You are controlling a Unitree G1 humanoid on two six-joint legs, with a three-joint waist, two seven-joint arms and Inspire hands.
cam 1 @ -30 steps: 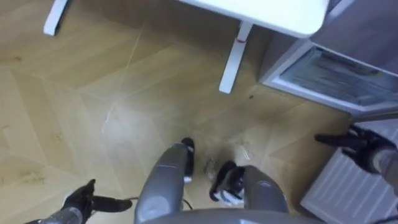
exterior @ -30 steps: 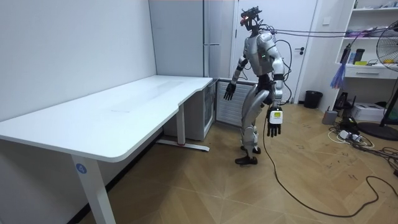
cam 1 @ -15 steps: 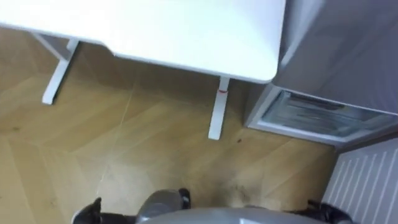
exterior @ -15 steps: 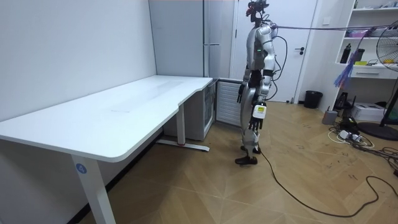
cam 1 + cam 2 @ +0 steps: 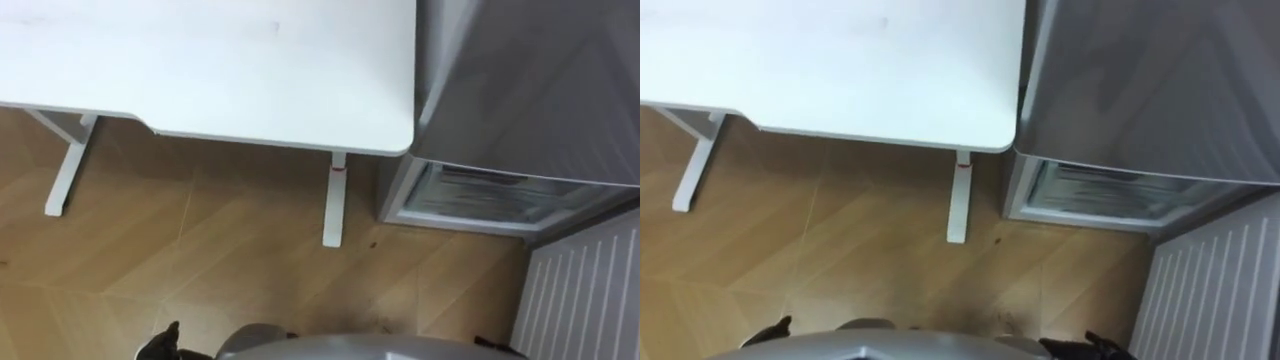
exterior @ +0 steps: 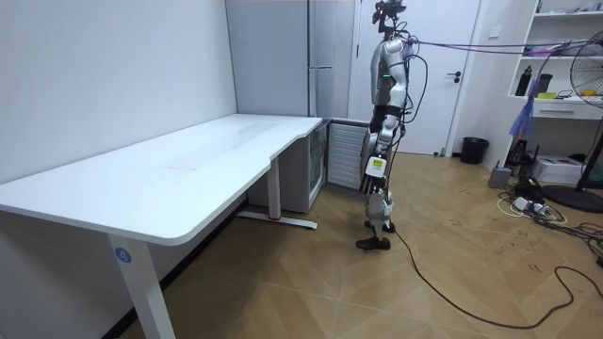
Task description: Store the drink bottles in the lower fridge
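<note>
The tall grey fridge point(image 5: 530, 80) stands right of the white desk point(image 5: 210, 60). Its lower compartment point(image 5: 480, 195) is open, and a pale shelf shows inside. The ribbed white inside of its door point(image 5: 590, 290) stands at the right. My left hand point(image 5: 160, 347) shows at the lower left edge, fingers straight, holding nothing. My right hand point(image 5: 1095, 345) shows at the lower right edge near the door, fingers sticking out, holding nothing. In the room view I stand upright in front of the open compartment point(image 6: 311, 174), with my left hand point(image 6: 374, 176) hanging at my side.
White desk legs point(image 5: 335, 205) point(image 5: 65, 165) stand on the wooden floor point(image 5: 220, 270) between me and the desk. In the room view a black bin point(image 6: 474, 149), a shelf unit point(image 6: 565, 56) and a fan point(image 6: 589, 85) stand behind me.
The head camera has tilted up, so more of the desk top and fridge shows and my hands have sunk to the lower edge. In the room view I have straightened and my left arm has swung to my side.
</note>
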